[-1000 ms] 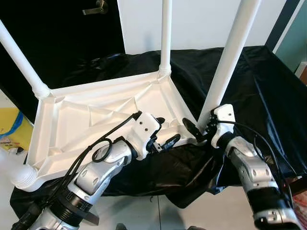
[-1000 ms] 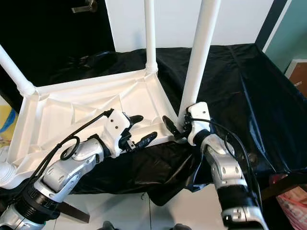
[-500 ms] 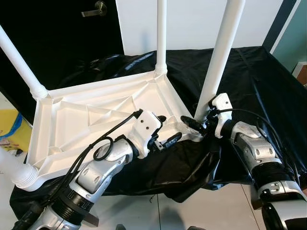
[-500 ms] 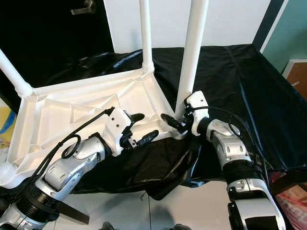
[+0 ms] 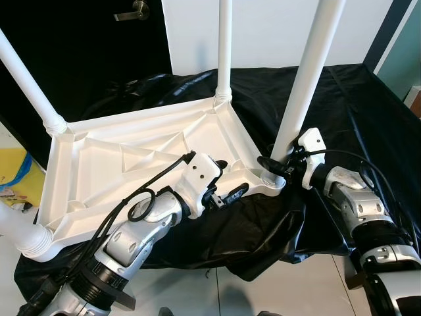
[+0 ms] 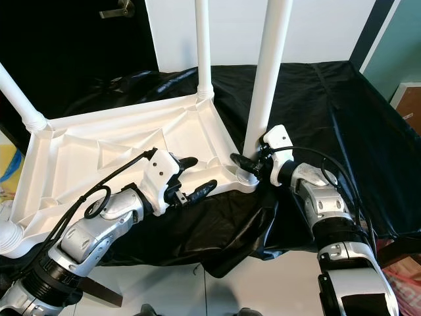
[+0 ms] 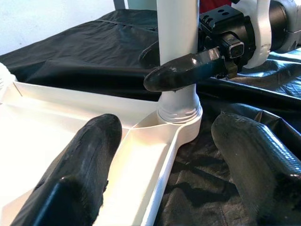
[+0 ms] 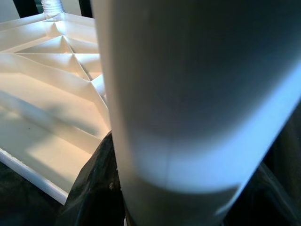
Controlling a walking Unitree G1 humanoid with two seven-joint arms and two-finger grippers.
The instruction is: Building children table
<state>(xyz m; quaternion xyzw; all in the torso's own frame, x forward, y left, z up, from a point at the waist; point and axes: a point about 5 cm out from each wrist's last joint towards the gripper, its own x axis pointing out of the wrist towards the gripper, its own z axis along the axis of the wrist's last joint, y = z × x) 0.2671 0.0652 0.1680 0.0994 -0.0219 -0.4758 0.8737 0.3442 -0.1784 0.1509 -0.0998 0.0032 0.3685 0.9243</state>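
Observation:
A white plastic children's table lies upside down on a black cloth. Its near right leg stands upright in the corner socket. My right gripper is shut on this leg just above the socket, with one black finger across its front. In the right wrist view the leg is very close, with the ribbed underside beside it. My left gripper is open and straddles the table's near rim, left of that corner, holding nothing.
Three more legs stand at the far middle, far left and near left corners. The black cloth spreads to the right and hangs over the front edge. A dark door with a handle is behind, and white floor tiles lie below.
My right forearm has swung out to the right while its gripper stays around the base of the leg. The leg now stands a little straighter. My left gripper has stayed in place.

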